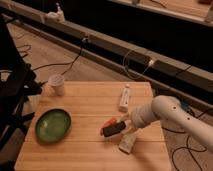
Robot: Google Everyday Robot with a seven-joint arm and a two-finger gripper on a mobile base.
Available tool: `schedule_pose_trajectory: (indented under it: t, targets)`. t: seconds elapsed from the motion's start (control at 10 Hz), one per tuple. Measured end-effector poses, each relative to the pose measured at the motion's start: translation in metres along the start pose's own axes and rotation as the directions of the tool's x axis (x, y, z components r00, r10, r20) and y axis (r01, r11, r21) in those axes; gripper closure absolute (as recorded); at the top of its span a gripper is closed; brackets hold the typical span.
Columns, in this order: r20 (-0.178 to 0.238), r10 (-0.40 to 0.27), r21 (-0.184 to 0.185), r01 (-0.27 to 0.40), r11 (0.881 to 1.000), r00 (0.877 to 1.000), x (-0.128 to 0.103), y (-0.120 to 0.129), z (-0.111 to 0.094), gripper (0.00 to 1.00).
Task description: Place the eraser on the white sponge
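Note:
The eraser (114, 129) is a small black block held at the tip of my gripper (122, 127), just above the wooden table (85, 150). The gripper is shut on it, reaching in from the right on the white arm (165, 112). The white sponge (128, 143) lies on the table just below and right of the eraser, apart from it. A small orange carrot-like item (108, 122) lies right behind the eraser's left end.
A white tube (124, 97) lies behind the gripper. A green plate (53, 124) sits at the table's left and a white cup (56, 84) at the back left corner. Dark frames stand off the left edge, and cables run along the floor behind.

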Motion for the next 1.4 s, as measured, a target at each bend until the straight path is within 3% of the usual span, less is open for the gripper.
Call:
schedule_pose_trajectory:
  t: [0.5,0.9,1.3,1.4]
  targets:
    - [-0.003,0.159,0.048,-0.159,0.986,0.987,0.049,0.039,-0.014,0.99]
    - [0.031,0.231,0.077,-0.232,0.97,0.973,0.069,0.054,-0.02,0.62]
    - [0.073,0.213,0.076,-0.218,0.973,0.974,0.066,0.051,-0.012,0.23]
    - [0.081,0.208,0.076,-0.214,0.974,0.975,0.066,0.05,-0.01,0.2]
